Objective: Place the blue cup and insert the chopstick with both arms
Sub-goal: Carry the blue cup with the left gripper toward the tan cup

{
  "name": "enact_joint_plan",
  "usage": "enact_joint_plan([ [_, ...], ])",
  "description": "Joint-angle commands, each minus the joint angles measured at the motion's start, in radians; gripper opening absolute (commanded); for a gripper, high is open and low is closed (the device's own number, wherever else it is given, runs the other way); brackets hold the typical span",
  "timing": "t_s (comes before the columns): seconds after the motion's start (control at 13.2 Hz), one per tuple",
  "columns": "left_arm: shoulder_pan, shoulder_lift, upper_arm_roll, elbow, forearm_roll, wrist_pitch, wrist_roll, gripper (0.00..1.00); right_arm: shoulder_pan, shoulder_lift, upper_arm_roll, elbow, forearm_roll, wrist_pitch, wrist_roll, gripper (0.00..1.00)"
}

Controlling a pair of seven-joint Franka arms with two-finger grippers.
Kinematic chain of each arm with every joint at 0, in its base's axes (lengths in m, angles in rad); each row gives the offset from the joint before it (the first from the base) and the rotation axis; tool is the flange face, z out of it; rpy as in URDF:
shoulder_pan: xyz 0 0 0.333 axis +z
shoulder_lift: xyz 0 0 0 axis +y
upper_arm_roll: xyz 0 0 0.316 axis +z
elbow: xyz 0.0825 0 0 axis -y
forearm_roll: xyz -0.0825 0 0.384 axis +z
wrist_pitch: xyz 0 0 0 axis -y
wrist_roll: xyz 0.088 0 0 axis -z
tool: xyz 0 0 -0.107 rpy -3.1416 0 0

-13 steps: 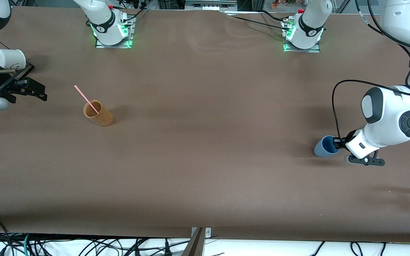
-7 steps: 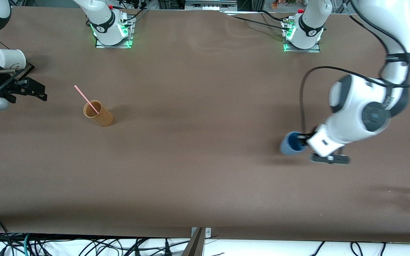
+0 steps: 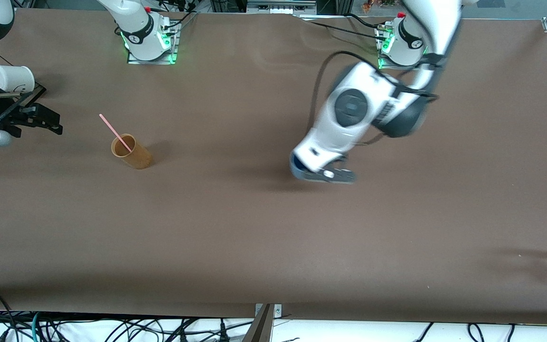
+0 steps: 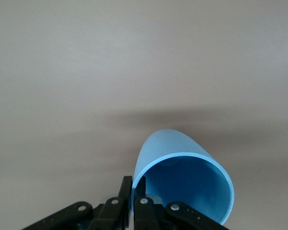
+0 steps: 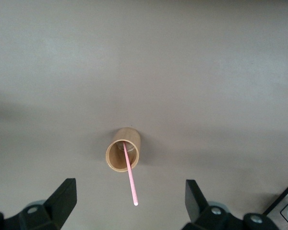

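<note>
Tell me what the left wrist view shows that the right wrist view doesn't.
Only the left wrist view shows the blue cup, with the left gripper shut on its rim above bare table. Only the right wrist view shows the tan cup standing on the table with the pink chopstick leaning out of it, framed by the open right gripper. Both show the same brown tabletop.

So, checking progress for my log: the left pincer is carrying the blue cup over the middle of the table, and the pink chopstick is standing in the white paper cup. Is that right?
Not quite. The chopstick stands in the tan-brown cup, not the white paper one, as the right wrist view shows. The rest holds: the left pincer grips the blue cup by its rim over the middle of the table.
</note>
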Motion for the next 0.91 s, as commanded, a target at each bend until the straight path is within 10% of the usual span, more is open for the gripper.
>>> enact_joint_plan([
  [0.0, -0.097, 0.160, 0.015, 0.207, -0.018, -0.042, -0.085, 0.00, -0.008, -0.003, 0.004, 0.002, 0.014, -0.010, -0.005, 1.00],
  [0.83, -0.240, 0.378, 0.017, 0.353, -0.018, 0.080, -0.343, 0.00, -0.002, -0.003, 0.009, 0.007, 0.005, -0.010, -0.010, 1.00],
])
